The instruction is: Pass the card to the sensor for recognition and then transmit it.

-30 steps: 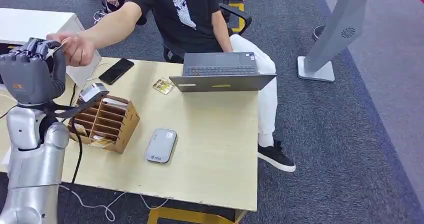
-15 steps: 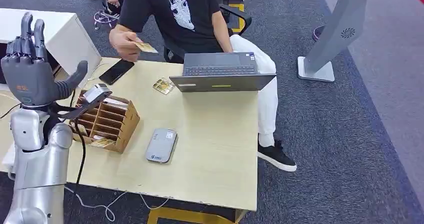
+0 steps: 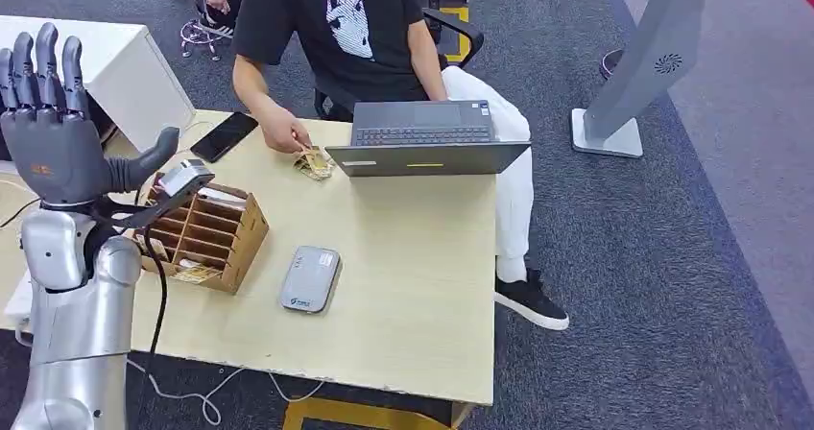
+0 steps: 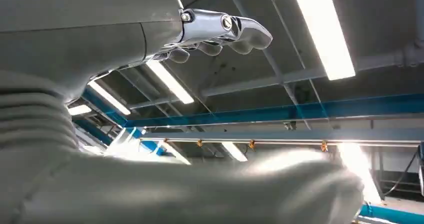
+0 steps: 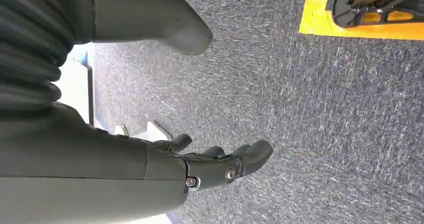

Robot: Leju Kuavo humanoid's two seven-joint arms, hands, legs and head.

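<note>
My left hand (image 3: 58,128) is raised at the table's left end, fingers straight up and thumb out, holding nothing. In the left wrist view the same hand (image 4: 150,39) points at the ceiling, empty. A seated person's hand (image 3: 285,134) lays the card on a small stack of gold cards (image 3: 314,164) beside the laptop. The grey card sensor (image 3: 309,278) lies flat near the middle of the wooden table (image 3: 413,296). My right hand (image 5: 200,166) hangs over grey carpet with loosely spread fingers and nothing in it.
A wooden slotted card rack (image 3: 203,236) stands next to my left arm. An open laptop (image 3: 425,142) and a black phone (image 3: 223,136) lie at the far edge. A grey kiosk stand (image 3: 634,65) is at the right.
The person took the card from my left hand, drew the arm back and put the card down on the stack by the laptop. My left hand opened and stays raised.
</note>
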